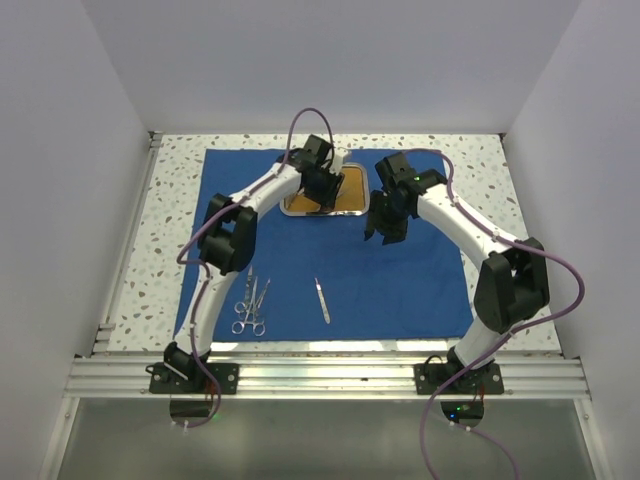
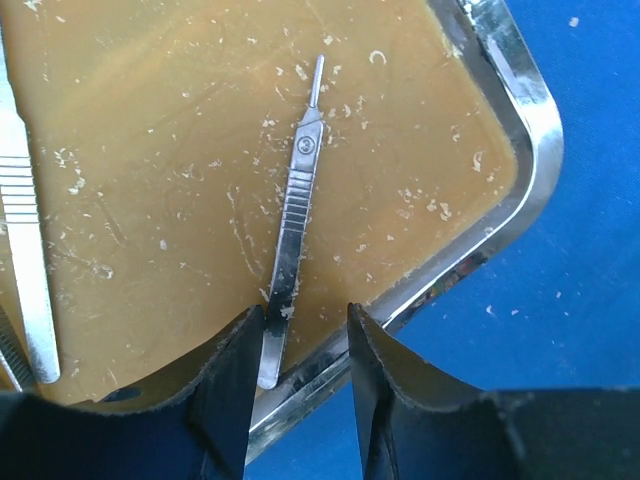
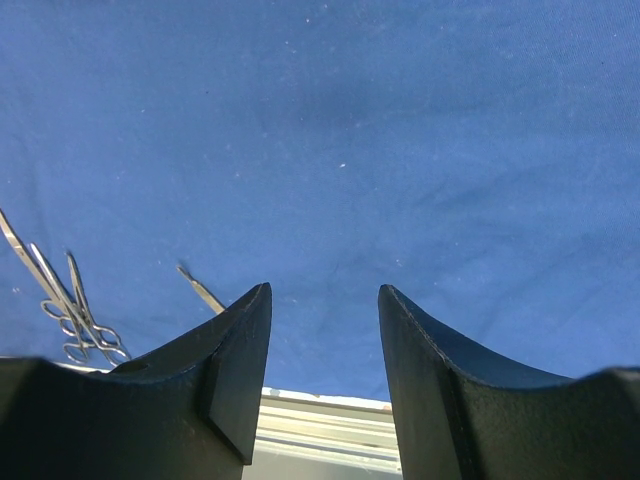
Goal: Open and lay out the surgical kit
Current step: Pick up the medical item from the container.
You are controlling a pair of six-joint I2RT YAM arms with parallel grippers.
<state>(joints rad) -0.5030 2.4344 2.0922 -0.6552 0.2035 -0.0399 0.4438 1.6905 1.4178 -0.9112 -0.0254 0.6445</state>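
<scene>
Scalpel handle (image 2: 296, 190) lies in tray (image 2: 528, 110), its end between spread left jaws; right jaws spread too.

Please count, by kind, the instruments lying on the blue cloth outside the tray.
Ring-handled instruments: 2
Slim straight instrument: 1
Total: 3
</scene>
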